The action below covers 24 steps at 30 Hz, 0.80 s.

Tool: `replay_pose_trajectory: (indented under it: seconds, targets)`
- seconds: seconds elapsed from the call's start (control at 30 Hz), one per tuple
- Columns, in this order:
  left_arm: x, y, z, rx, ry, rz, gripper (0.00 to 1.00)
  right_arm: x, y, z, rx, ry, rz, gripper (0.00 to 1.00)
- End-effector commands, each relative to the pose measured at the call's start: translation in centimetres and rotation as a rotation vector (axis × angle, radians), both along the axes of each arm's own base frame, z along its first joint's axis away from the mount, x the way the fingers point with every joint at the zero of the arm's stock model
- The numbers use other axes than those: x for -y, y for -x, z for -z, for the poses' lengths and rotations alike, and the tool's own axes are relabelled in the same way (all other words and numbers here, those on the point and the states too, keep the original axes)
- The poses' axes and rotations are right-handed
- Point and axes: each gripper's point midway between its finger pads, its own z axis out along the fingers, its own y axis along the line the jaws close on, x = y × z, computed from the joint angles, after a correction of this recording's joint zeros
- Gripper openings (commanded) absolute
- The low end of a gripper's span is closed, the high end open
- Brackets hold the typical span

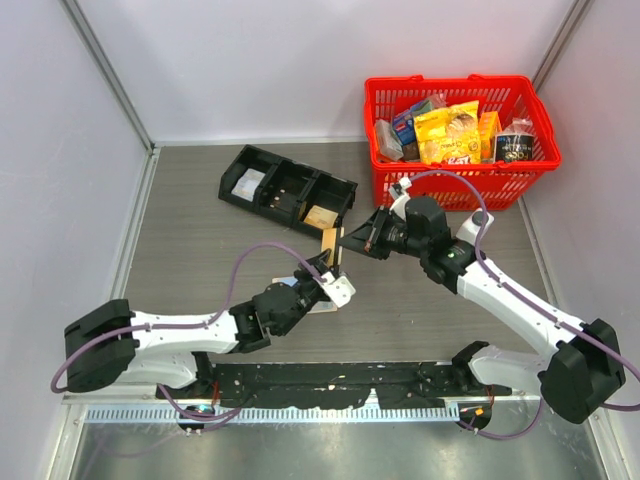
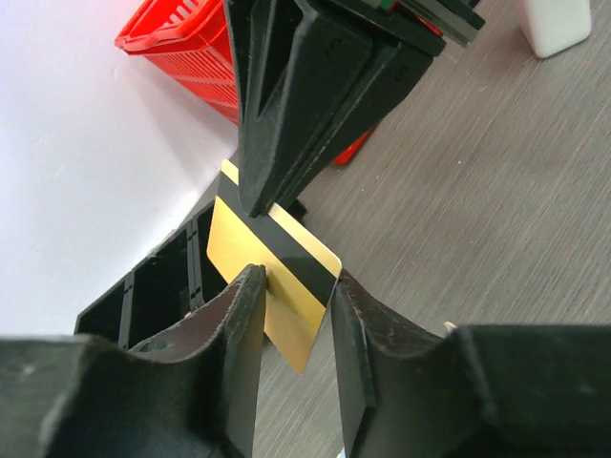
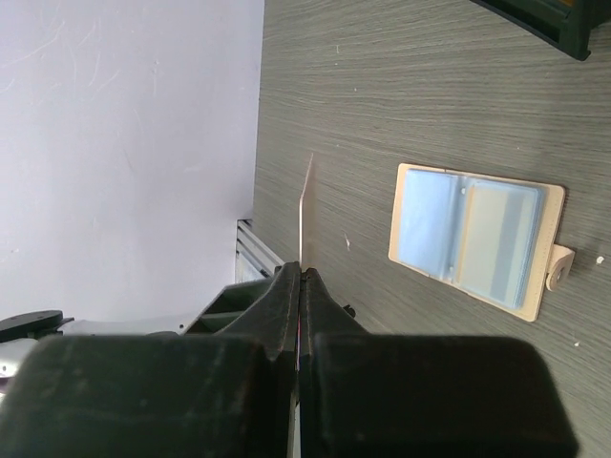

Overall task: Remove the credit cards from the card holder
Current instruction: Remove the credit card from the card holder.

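Pale walls (image 1: 250,60) stand round our grey counter (image 1: 200,260), with a red basket (image 1: 450,82) at 1 o'clock. Our right claw (image 3: 302,277) pinches a yellow credit card (image 2: 239,243) on edge. Our left claw (image 2: 296,279) stands narrowly apart around it. The card holder (image 3: 473,239) lies open at the card's 7 o'clock.

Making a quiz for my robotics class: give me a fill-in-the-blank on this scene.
The card pinched in the right end effector has a ____ face and a black stripe.
The card holder, lying open on the table, shows light ____ inner faces.
The basket is coloured ____.
Missing: yellow; blue; red.
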Motion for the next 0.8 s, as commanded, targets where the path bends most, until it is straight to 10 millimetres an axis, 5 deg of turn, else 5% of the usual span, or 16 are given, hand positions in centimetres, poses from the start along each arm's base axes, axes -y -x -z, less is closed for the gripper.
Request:
replay_pose_trajectory:
  seconds: [0.0,0.17,0.43,0.77]
  targets:
    - [0.2,-0.2,-2.3,0.077,0.061,-0.043,0.31,-0.1,-0.4,-3.7,0.083,-0.076,0.018,0.01]
    - [-0.1,0.0,-2.4,0.056,0.09,-0.057,0.0,-0.2,-0.6,-4.5,0.135,-0.098,0.016,0.04]
    - [-1.7,0.8,-2.4,-0.141,0.175,-0.048,0.0,0.0,-0.7,-6.6,0.353,-0.045,-0.065,0.43]
    - [-4.4,2.1,-4.3,-0.474,0.41,0.186,0.0,0.5,2.2,-7.8,0.766,0.089,-0.371,0.56]
